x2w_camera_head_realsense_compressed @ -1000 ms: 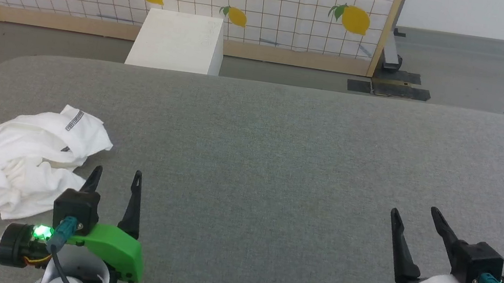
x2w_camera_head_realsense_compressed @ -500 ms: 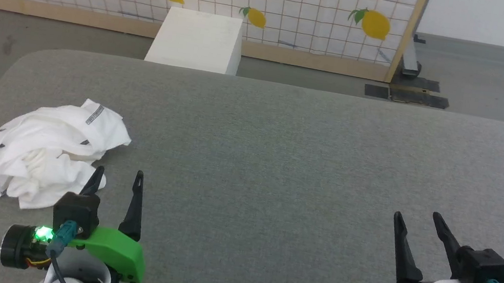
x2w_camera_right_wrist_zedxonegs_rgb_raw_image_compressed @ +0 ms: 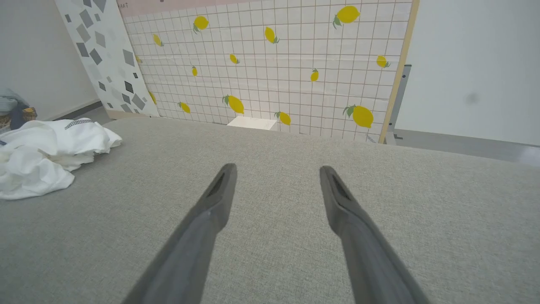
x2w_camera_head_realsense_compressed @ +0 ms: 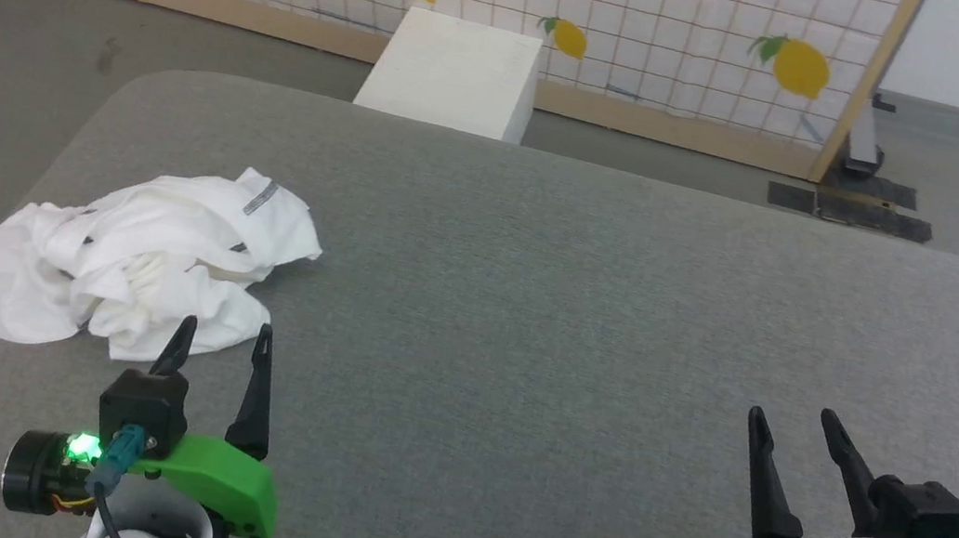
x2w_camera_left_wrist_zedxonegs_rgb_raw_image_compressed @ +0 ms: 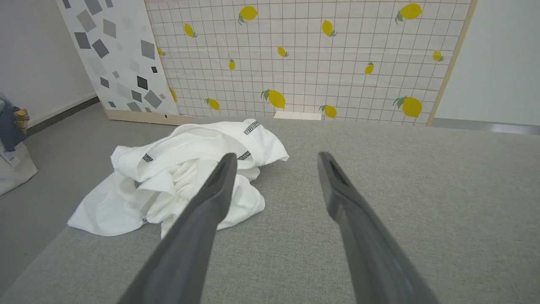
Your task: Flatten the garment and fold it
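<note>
The garment (x2w_camera_head_realsense_compressed: 134,258) is a white shirt with dark grey stitched seams, lying crumpled in a heap near the left edge of the grey padded table (x2w_camera_head_realsense_compressed: 585,321). My left gripper (x2w_camera_head_realsense_compressed: 224,336) stands open just in front of the heap, its left fingertip over the cloth's near edge, holding nothing. In the left wrist view the garment (x2w_camera_left_wrist_zedxonegs_rgb_raw_image_compressed: 177,177) lies ahead and to the left of my left gripper (x2w_camera_left_wrist_zedxonegs_rgb_raw_image_compressed: 274,158). My right gripper (x2w_camera_head_realsense_compressed: 788,420) is open over bare table at the lower right, far from the shirt. The right wrist view has the garment (x2w_camera_right_wrist_zedxonegs_rgb_raw_image_compressed: 46,152) at its left edge.
A white box (x2w_camera_head_realsense_compressed: 455,73) stands on the floor beyond the table's far edge, before a lemon-print grid screen (x2w_camera_head_realsense_compressed: 664,23). The table's rounded left edge runs close beside the garment. A wide stretch of grey surface lies between the two grippers.
The head camera has turned left, so the whole picture has shifted right. Both grippers keep their places at the bottom, still open. The garment lies as it did.
</note>
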Controlling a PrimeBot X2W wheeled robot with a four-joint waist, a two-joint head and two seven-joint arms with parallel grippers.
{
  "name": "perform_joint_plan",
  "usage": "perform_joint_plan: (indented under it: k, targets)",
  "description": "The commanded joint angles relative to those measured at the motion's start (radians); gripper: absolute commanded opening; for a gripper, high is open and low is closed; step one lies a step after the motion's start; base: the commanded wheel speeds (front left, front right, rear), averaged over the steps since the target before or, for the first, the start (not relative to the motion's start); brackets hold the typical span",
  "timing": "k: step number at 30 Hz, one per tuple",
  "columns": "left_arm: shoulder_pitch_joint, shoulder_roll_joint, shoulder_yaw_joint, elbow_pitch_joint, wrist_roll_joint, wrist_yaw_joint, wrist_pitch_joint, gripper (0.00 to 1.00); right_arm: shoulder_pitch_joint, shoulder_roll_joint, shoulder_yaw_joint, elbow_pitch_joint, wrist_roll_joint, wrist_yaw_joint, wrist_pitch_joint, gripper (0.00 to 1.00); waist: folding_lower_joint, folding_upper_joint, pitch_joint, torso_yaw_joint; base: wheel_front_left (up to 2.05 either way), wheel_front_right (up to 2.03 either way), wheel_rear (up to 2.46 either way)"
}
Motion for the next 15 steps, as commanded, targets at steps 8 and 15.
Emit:
perform_joint_plan:
  k: [8, 15]
  targets:
    - [0.017, -0.002, -0.007, 0.008, -0.019, 0.011, -0.026, 1.0, 0.014, 0.0, 0.004, 0.021, 0.026, -0.001, -0.026, 1.0, -0.0001, 0.0, 0.002, 0.07, 0.0, 0.0, 0.0]
    - [0.021, -0.002, -0.011, 0.012, -0.026, 0.016, -0.04, 1.0, 0.018, 0.0, 0.006, 0.036, 0.041, -0.001, -0.04, 1.0, -0.0001, 0.0, 0.003, 0.115, 0.0, 0.0, 0.0]
